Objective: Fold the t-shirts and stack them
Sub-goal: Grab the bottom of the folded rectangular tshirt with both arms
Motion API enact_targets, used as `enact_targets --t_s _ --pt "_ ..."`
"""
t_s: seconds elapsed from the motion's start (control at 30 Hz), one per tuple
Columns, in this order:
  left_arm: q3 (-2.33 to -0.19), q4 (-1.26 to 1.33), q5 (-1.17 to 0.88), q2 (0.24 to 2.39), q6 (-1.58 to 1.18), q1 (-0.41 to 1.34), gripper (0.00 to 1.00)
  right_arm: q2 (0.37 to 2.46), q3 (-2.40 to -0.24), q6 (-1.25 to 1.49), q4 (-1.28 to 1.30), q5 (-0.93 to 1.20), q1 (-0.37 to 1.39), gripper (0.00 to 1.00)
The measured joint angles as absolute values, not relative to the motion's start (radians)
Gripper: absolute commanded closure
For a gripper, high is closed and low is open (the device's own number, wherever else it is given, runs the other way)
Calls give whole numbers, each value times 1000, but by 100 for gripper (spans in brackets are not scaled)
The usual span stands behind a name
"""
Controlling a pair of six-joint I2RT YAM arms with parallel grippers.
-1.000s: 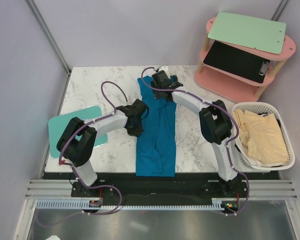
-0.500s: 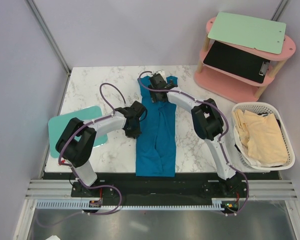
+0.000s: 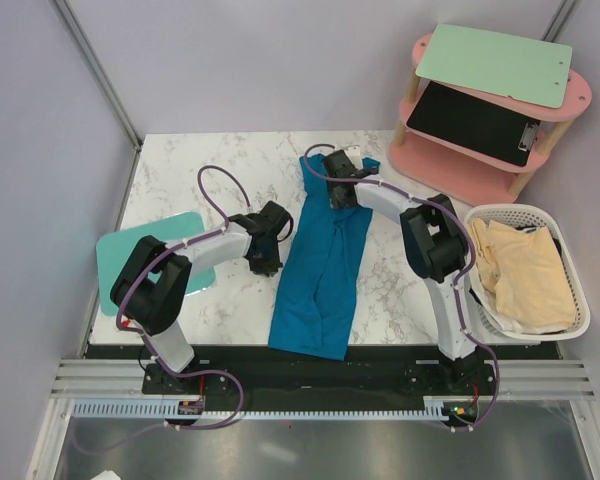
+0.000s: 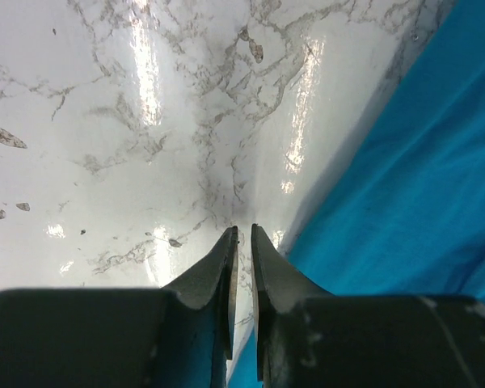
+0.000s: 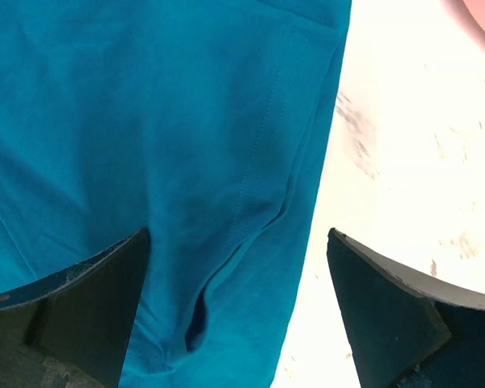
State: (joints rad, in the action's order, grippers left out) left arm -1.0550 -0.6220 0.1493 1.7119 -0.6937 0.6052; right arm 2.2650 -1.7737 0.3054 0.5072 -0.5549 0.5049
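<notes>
Teal t-shirt (image 3: 322, 262) lies folded lengthwise into a long strip. Right gripper (image 5: 238, 233) gapes empty above its far end; left gripper (image 4: 242, 234), nearly closed, holds nothing. Next: pinch an edge.

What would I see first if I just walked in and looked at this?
The long teal-blue cloth t-shirt catches the eye first, stretched down the middle of the white marble table between the two robot arms. The right gripper hangs wide open over its far end. At the table's right edge, a white plastic mesh basket holds pale cream-yellow shirts.
</notes>
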Motion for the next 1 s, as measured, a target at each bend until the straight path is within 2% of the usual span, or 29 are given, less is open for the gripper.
enact_targets --t_s 0.3,0.7,1.0 --pt "-1052 -622 155 1712 -694 605 81 2134 -1600 338 529 -556 493 2" --pt "-1045 -621 155 1712 -693 605 80 2076 -1539 350 532 -548 493 2" --pt "-1044 -621 155 1700 -683 605 72 2073 -1492 373 522 -546 484 2"
